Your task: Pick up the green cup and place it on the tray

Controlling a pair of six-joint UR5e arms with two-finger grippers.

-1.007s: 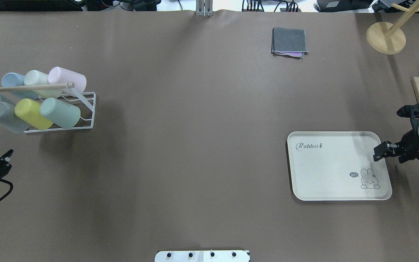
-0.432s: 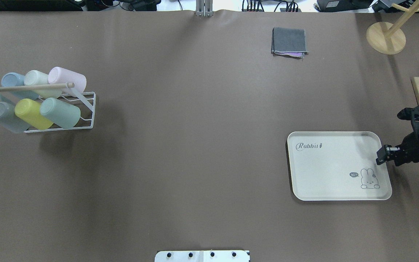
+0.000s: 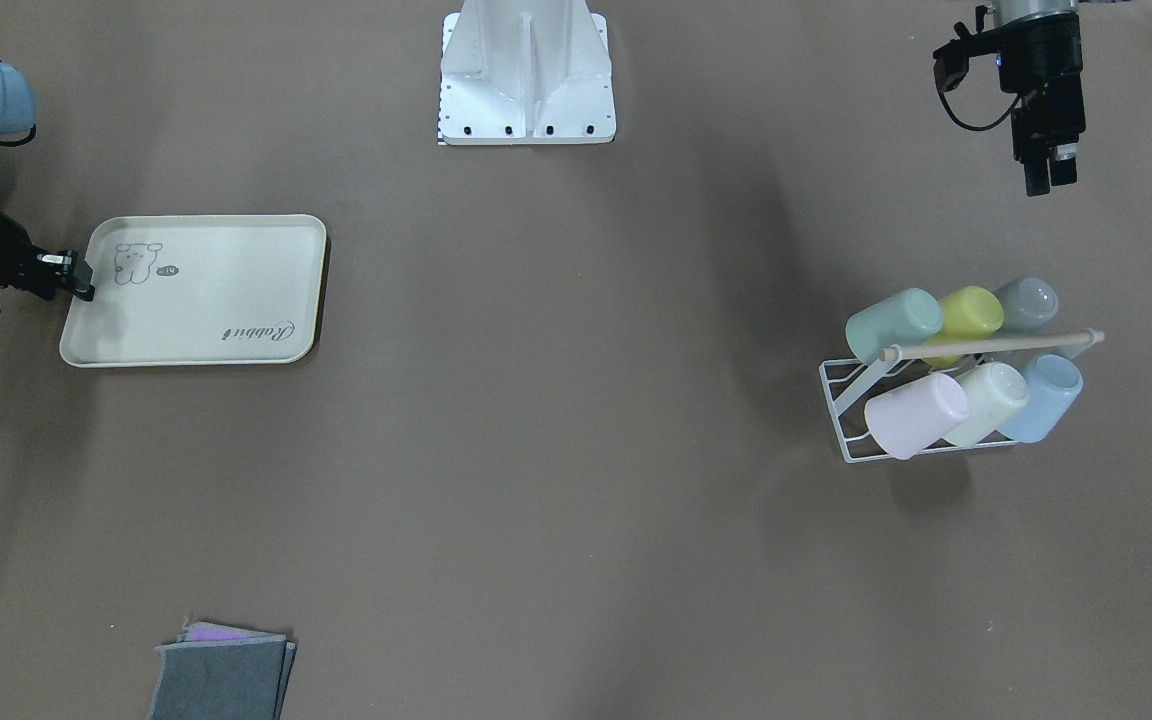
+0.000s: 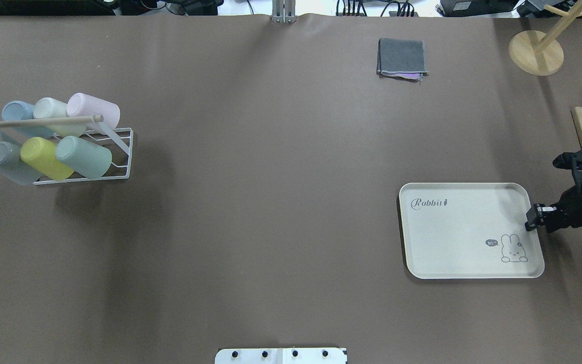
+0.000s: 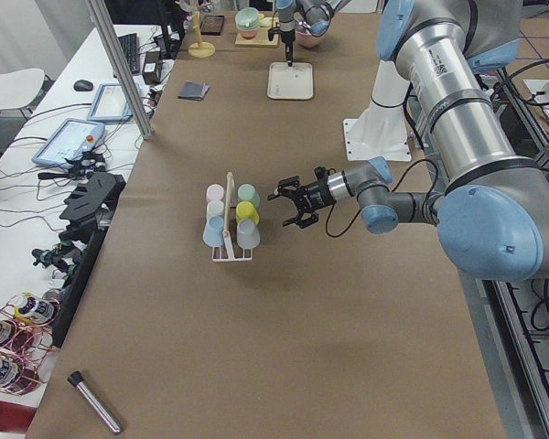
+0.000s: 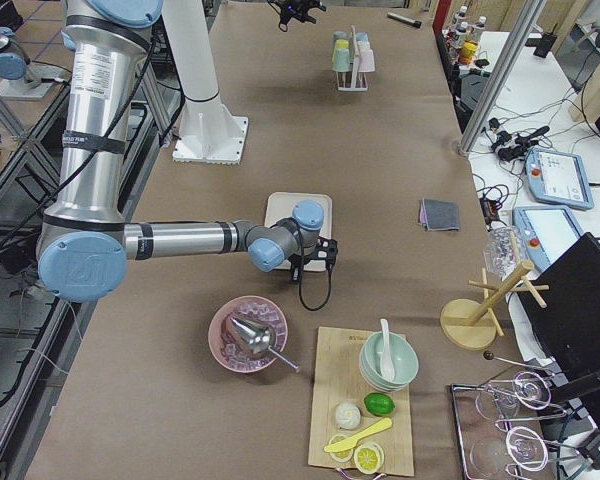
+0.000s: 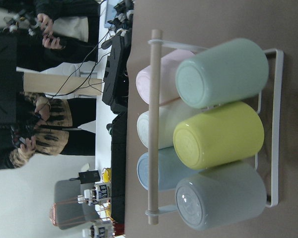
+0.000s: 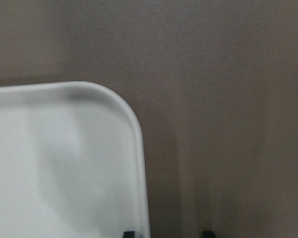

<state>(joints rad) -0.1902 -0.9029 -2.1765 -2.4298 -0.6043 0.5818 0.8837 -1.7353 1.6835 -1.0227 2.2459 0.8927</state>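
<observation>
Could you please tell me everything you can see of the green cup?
The green cup is a plain, handleless, pale mint tumbler, smooth like plastic and slightly tapered. It leans tilted in the white wire rack, closed base up and outward, its mouth hidden. It ends the row of three on the robot's side, next to the yellow-green cup, which it seems to touch. The pink cup sits beyond the wooden bar. Nothing holds it but the rack.

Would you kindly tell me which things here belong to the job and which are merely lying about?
Job: pale mint-green plastic cup; flat cream rectangular tray.
Lying about: yellow-green plastic cup; dull grey plastic cup; pale pink plastic cup; folded grey cloth.
</observation>
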